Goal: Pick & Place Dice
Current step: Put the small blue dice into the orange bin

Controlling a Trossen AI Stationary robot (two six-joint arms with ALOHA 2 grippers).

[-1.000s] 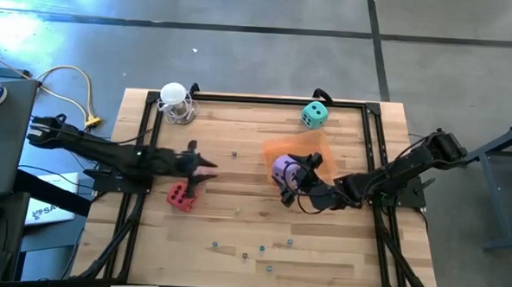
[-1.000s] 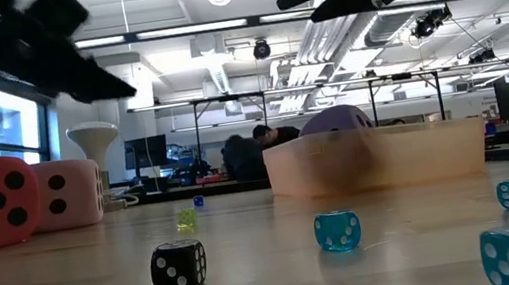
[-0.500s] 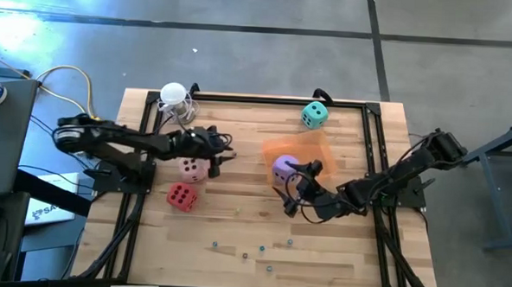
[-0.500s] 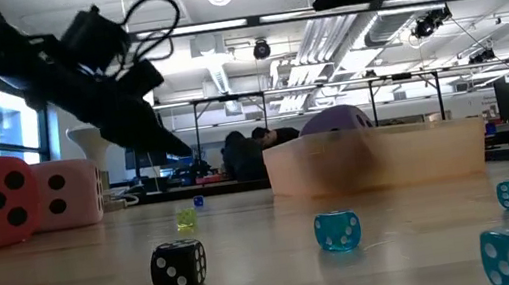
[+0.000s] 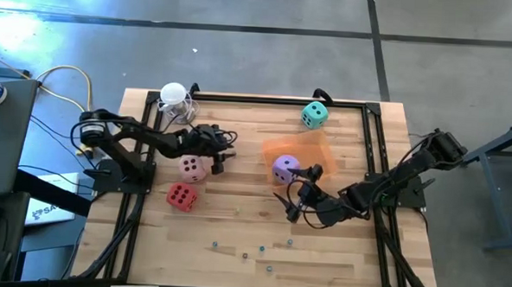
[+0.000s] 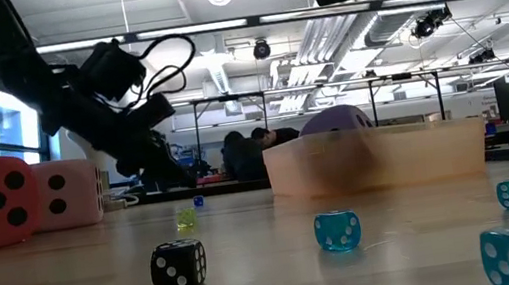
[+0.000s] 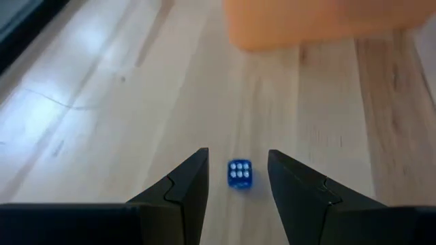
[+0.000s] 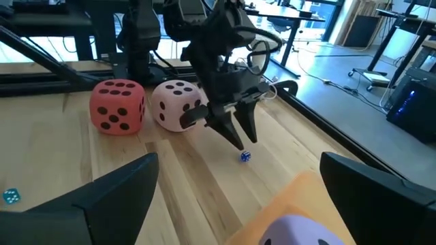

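The pink die (image 5: 193,168) and red die (image 5: 182,196) rest on the table's left half, shown side by side in the right wrist view as pink (image 8: 178,104) and red (image 8: 118,104). The purple die (image 5: 284,168) sits in the translucent orange container (image 5: 301,148). The teal die (image 5: 314,114) stands at the far edge. My left gripper (image 5: 224,156) is open just right of the pink die, tips slanting down over a tiny blue die (image 7: 238,174) without touching it. My right gripper (image 5: 294,192) hangs open beside the container's near side.
Several tiny dice lie near the front edge (image 5: 244,252), among them a black one (image 6: 178,267) and blue ones (image 6: 336,230). A white stemmed object (image 5: 175,101) stands at the far left corner. Black frame rails (image 5: 258,98) border the tabletop.
My left gripper has swung from above the red and pink dice toward the far edge and the right, and has sunk and tipped lower to just over the table, uncovering the pink die. My right gripper has drifted slightly toward the near edge. No die has moved.
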